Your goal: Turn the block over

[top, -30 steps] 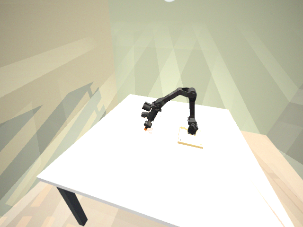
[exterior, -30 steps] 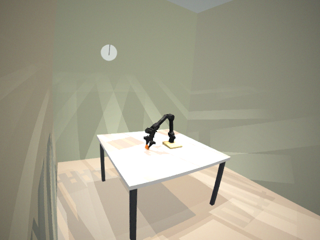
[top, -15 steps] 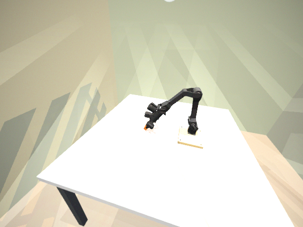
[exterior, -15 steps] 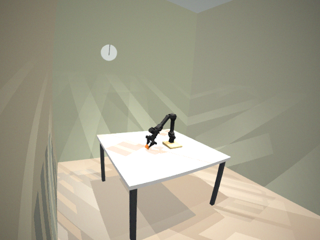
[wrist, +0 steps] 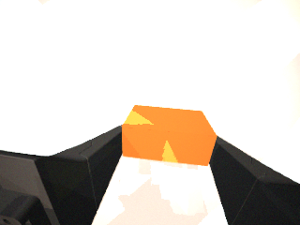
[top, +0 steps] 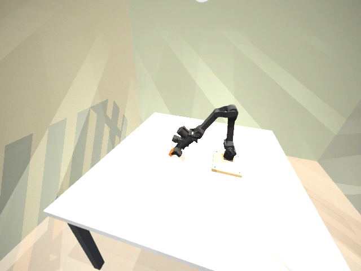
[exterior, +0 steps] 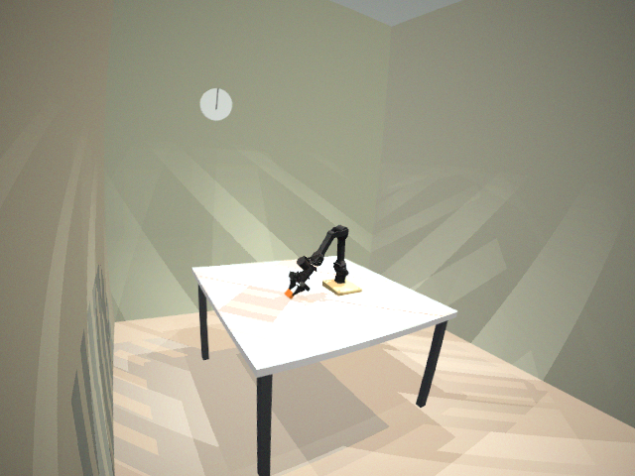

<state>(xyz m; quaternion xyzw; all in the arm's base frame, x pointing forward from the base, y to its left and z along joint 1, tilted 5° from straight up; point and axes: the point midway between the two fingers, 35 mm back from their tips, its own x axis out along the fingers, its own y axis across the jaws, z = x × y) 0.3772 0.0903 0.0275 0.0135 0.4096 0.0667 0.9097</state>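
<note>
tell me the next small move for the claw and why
Probably keep rolling the wrist before lowering. The claw is shut on the orange block, held off the white table; yellow patches show on the block's camera-facing side, so the marked side likely does not face down yet.

Block (wrist: 166, 138) sides hidden by gripper (wrist: 166, 145) fingers; marking unreadable
</note>
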